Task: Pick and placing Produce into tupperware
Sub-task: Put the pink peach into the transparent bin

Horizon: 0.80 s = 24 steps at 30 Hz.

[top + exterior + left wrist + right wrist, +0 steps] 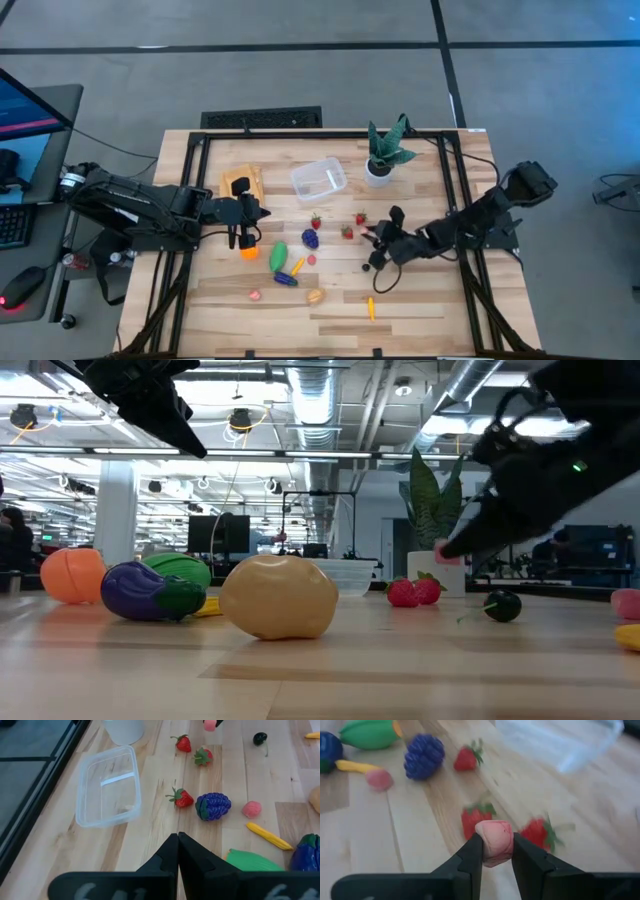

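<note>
Pink produce piece pinched in right gripper, raised above table.

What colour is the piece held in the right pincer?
Pink: the piece shows best in the right wrist view.

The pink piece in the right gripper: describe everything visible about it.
The pink piece is a small, rounded, soft-looking lump, pale pink with a matte surface, no leaf or stem showing. The right gripper is shut on it, one dark finger pressing each side, so its top bulges above them. In the low view it hangs clear of the table. Below and beyond it lie strawberries on the wood. Nothing but the fingers touches it.
</note>
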### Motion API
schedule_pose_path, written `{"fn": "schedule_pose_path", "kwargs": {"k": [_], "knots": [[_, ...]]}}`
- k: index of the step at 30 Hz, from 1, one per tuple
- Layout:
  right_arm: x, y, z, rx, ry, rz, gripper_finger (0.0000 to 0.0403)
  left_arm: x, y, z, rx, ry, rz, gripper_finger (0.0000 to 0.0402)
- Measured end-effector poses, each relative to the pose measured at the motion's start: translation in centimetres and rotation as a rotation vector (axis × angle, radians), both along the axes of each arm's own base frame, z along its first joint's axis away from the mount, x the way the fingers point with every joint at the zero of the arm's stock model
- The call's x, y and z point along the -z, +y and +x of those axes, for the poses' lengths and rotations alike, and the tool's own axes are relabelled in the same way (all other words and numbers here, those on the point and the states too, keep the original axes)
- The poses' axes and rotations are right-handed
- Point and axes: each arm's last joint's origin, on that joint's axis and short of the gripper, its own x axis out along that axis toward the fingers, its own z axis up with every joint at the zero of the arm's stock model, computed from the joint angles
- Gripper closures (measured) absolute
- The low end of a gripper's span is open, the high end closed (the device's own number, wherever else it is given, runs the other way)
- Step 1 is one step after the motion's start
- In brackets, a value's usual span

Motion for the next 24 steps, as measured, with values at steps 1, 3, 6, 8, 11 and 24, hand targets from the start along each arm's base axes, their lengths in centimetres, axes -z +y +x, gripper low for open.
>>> {"fn": "schedule_pose_path", "kwargs": {"k": [1,3,6,8,11,24], "knots": [[-0.4,-0.1,0.5,-0.015,0.0,-0.015,0.032,0.0,0.0,0.0,0.0,0.0,0.0,0.0401],[-1.4,-0.5,1.6,-0.046,-0.002,-0.041,0.032,0.0,0.0,0.0,0.0,0.0,0.0,0.0401],[-2.7,-1.3,3.1,-0.079,-0.007,-0.078,0.032,0.0,0.0,0.0,0.002,0.001,0.004,0.0401],[-3.5,-2.2,4.0,-0.087,-0.012,-0.103,0.032,0.0,0.0,0.0,0.004,0.002,0.007,0.0401],[-4.8,-3.9,5.3,-0.094,-0.023,-0.121,0.032,0.0,0.0,0.0,0.005,0.002,0.007,0.0401],[-8.7,-10.3,8.6,-0.041,-0.141,-0.041,0.032,0.0,0.1,0.0,-0.013,-0.001,0.025,0.0401]]}}
